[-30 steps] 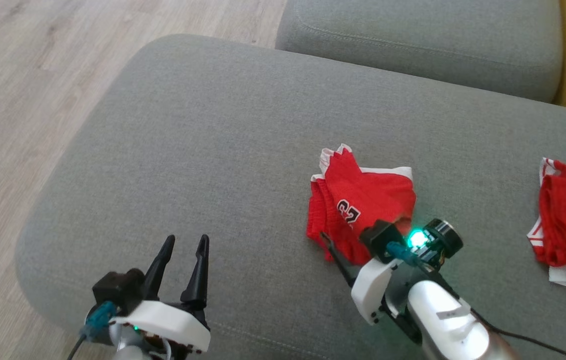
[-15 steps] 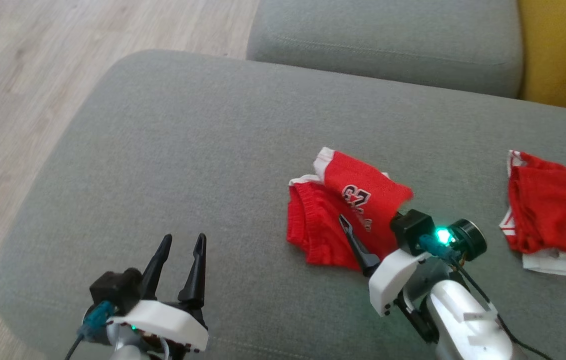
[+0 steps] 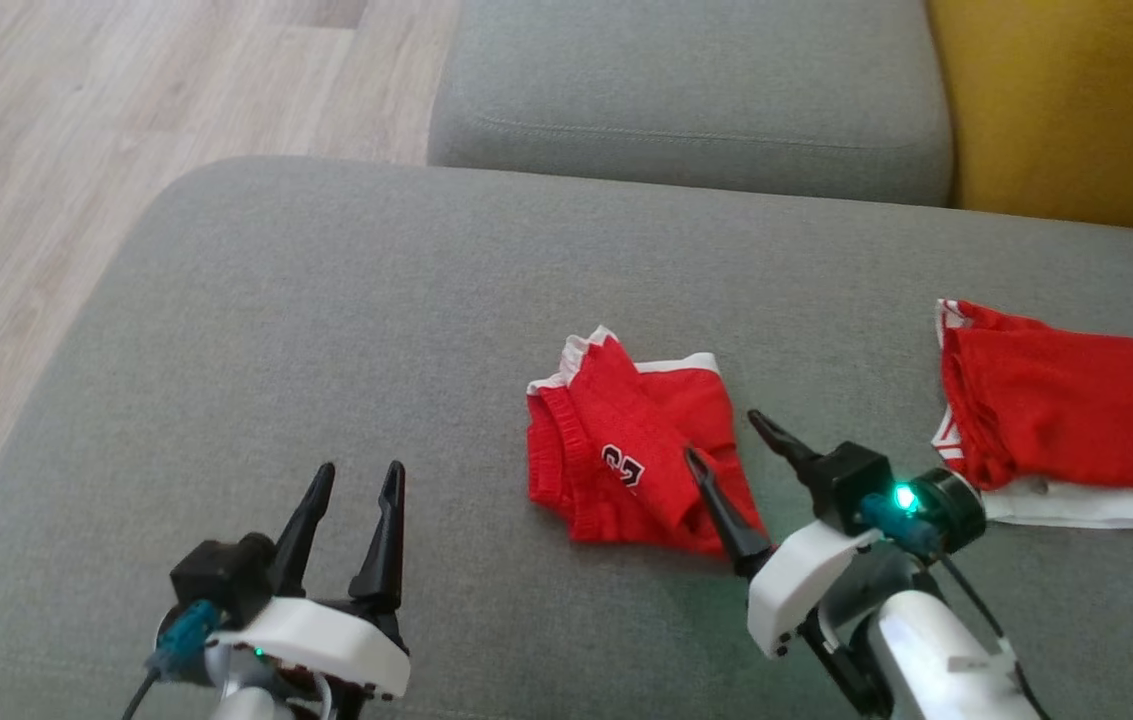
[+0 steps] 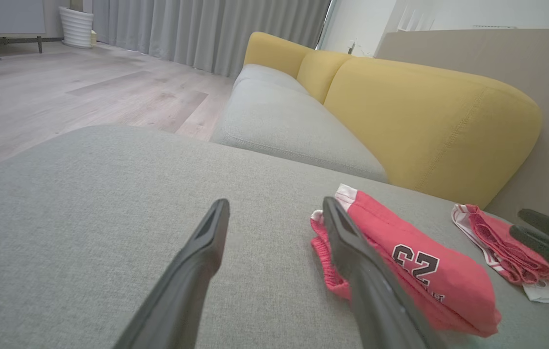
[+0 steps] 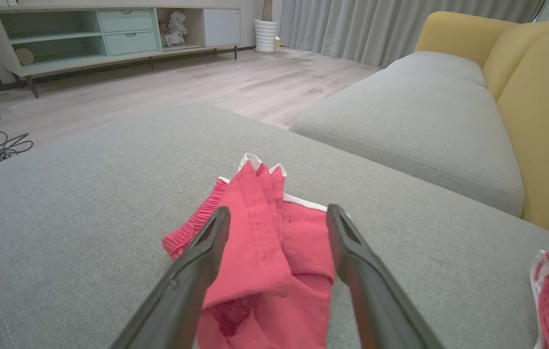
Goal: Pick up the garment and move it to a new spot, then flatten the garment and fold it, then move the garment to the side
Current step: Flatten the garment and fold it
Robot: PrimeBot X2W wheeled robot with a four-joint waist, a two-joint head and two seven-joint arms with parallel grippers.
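I'm looking down at the red garment (image 3: 631, 455), a pair of shorts with a dark number printed on it, which is lying in a bunched heap near the middle of the grey cushion (image 3: 326, 300). One panel is lapping unevenly over the rest and the gathered waistband is poking out on its left side.

My right gripper (image 3: 723, 436) is hovering at the garment's near right corner with both fingers spread wide. In the right wrist view the fabric is sitting between and beyond them, but nothing is pinched, so that gripper is carrying nothing. My left gripper (image 3: 360, 467) is waiting over bare cushion well to the left of the garment, likewise fully spread and empty.

Off to the right a second red garment (image 3: 1056, 415) is resting on something white (I can't tell what that white piece is), well apart from the one I'm working on.

As for progress, I'm judging mostly by shape. The heap is looking rumpled rather than squared off, so I'm treating the flattening, the fold and the final move aside as not yet done. Whether this spot is already the new one, I can't tell. Closing on a good edge is what I'm lining up for.
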